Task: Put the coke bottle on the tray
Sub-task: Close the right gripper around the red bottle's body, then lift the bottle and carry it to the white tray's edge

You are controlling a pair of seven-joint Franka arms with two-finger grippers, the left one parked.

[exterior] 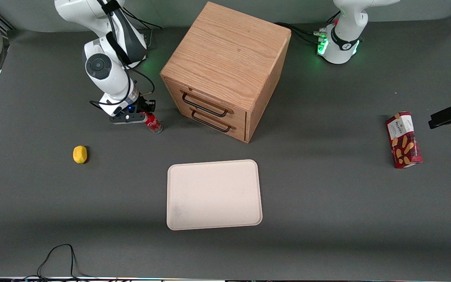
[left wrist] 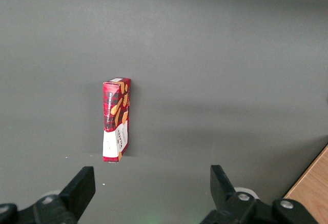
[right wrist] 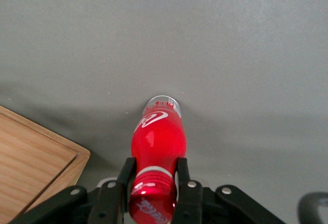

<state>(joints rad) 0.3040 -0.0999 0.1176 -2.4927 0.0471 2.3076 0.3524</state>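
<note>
I see a matte dark grey table (exterior: 327, 219). My gripper (right wrist: 152, 193) pinches the neck of the glossy red coke bottle (right wrist: 158, 142), its white script only partly readable, beside the oak drawer box (exterior: 225, 70). The smooth cream-pink tray (exterior: 213, 194) lies nearer the front edge. A tartan biscuit box (exterior: 403, 140) reads "Walkers".
</note>
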